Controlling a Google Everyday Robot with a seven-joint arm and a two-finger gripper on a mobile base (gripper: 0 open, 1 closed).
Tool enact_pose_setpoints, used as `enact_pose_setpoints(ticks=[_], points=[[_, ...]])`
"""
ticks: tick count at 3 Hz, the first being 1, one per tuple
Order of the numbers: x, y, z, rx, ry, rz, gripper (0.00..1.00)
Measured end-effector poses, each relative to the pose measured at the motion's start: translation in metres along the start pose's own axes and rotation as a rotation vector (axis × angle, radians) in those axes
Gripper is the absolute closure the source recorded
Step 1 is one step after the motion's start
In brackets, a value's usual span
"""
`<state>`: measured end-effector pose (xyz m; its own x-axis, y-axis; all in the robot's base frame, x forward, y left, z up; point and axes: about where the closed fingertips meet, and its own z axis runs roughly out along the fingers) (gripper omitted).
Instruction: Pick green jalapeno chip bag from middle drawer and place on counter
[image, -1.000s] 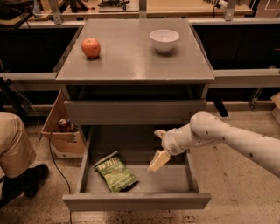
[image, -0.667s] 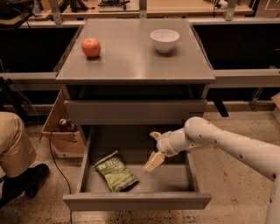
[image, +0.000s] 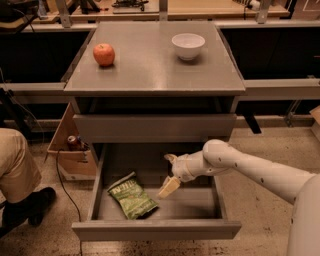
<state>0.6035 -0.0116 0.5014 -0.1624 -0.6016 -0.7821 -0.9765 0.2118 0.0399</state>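
Note:
The green jalapeno chip bag (image: 132, 196) lies flat in the front left of the open middle drawer (image: 155, 230). My gripper (image: 169, 173) is inside the drawer, just right of the bag and a little above the drawer floor. Its fingers (image: 169, 187) are spread apart and hold nothing. The white arm reaches in from the right. The grey counter (image: 150, 70) tops the cabinet above.
A red apple (image: 104, 54) and a white bowl (image: 188, 45) stand on the counter. A closed grey drawer front (image: 155, 128) sits above the open drawer. A person's leg (image: 15, 172) and a cardboard box (image: 67, 152) are at the left.
My gripper has moved left inside the drawer, closer to the chip bag. The bag has not moved.

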Motion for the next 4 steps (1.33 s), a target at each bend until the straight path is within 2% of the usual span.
enact_pose_setpoints(ticks=[1, 2, 4], points=[[0.001, -0.001, 0.012, 0.014, -0.038, 0.006, 0.00], [0.004, -0.002, 0.042, 0.002, -0.076, 0.018, 0.00], [0.017, 0.004, 0.112, -0.105, -0.088, 0.048, 0.00]])
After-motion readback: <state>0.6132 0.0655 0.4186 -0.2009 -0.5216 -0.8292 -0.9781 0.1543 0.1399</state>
